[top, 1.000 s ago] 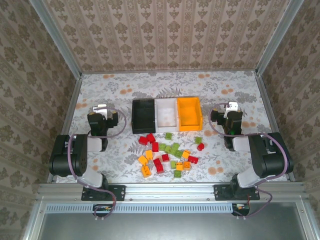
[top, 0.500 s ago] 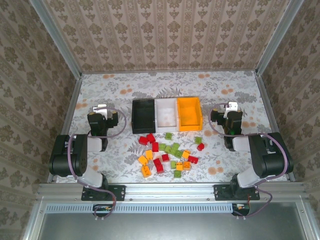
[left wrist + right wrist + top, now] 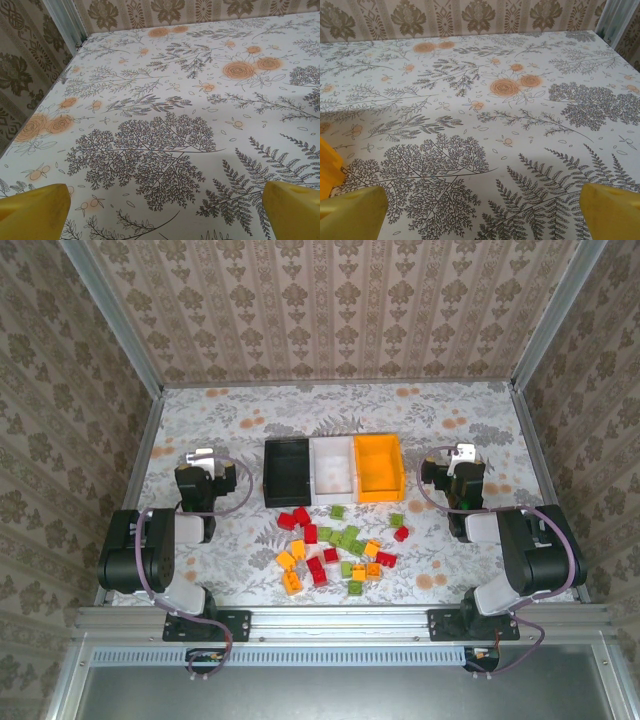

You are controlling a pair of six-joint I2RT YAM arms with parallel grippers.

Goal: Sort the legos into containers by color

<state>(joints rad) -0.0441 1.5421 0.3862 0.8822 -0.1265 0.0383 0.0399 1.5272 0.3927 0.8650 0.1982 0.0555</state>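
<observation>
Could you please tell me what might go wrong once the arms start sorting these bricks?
1. The legos lie tightly clustered, colours mixed; the open left gripper or right gripper may catch or scatter neighbours.
2. The black bin, white bin and orange bin sit flush side by side, so a drop near a shared wall could land wrongly.

Table (image 3: pixel 250 410): white floral cloth, grey ferns, orange blossoms. Patterned beige wallpaper walls (image 3: pixel 330 310) on three sides. Aluminium rail (image 3: pixel 340 618) along near edge.

Three bins (image 3: pixel 333 469) stand touching in a row on the table (image 3: pixel 250 410) — the bricks (image 3: pixel 340 545) lie scattered just in front of them.
</observation>
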